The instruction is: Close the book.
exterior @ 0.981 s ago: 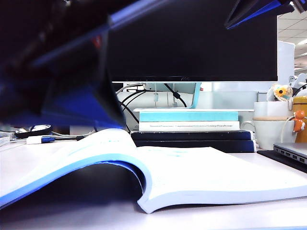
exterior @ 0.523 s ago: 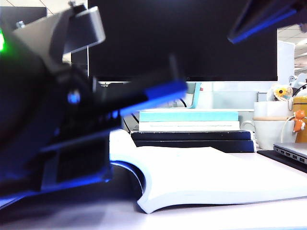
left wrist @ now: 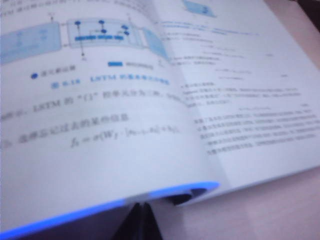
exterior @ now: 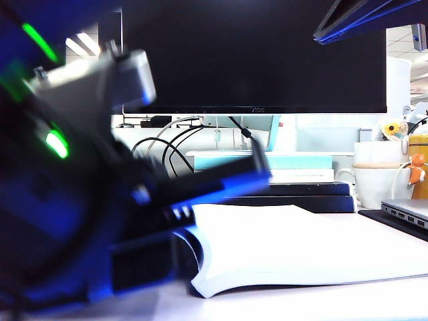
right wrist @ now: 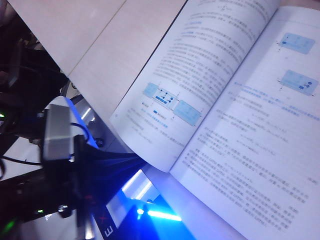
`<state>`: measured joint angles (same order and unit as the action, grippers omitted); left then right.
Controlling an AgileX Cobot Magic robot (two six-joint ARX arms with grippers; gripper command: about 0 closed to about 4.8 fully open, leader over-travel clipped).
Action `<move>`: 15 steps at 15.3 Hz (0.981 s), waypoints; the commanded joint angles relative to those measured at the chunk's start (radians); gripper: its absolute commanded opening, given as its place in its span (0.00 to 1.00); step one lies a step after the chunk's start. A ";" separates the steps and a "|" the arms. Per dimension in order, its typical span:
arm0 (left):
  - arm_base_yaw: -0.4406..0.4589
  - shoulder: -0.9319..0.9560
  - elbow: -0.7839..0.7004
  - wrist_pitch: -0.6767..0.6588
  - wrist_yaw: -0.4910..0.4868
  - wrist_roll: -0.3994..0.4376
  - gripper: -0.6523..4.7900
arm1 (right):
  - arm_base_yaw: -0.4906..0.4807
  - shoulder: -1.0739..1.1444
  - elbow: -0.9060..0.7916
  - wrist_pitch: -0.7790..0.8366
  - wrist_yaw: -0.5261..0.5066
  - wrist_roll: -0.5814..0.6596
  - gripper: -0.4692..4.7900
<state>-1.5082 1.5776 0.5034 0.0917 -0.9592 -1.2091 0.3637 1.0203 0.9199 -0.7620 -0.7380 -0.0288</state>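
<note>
the book (exterior: 294, 247) lies open, flat on the desk (exterior: 314, 304), spine running front-to-back. left pincer (left wrist: 142, 220) is jammed under its raised left half, so that arm's closer. right pincer's up high, partly in view. can't tell if either's open or closed

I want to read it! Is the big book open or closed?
Open. The book lies spread, showing printed pages and blue diagrams. The left end effector sits under its left-hand pages. The right end effector is partly in view.

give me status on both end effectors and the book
Left end effector at the left edge of the open book, state unclear. Right end effector partly in view. Book stack behind, apart.
</note>
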 commanded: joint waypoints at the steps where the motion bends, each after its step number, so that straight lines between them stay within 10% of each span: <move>1: 0.039 0.029 0.003 0.047 0.062 -0.003 0.11 | 0.000 -0.002 0.002 0.004 -0.051 -0.007 0.09; 8: 0.286 0.029 0.003 0.068 0.114 0.169 0.11 | 0.000 -0.002 0.002 0.037 -0.049 -0.026 0.09; 12: 0.286 -0.023 0.067 0.129 0.068 0.526 0.11 | 0.000 -0.002 0.002 0.041 -0.046 -0.027 0.09; 15: 0.282 -0.033 0.112 0.345 0.087 1.034 0.11 | 0.000 -0.002 0.002 0.041 -0.045 -0.027 0.09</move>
<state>-1.2243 1.5517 0.6048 0.3046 -0.9073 -0.3408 0.3634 1.0206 0.9199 -0.7315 -0.7788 -0.0498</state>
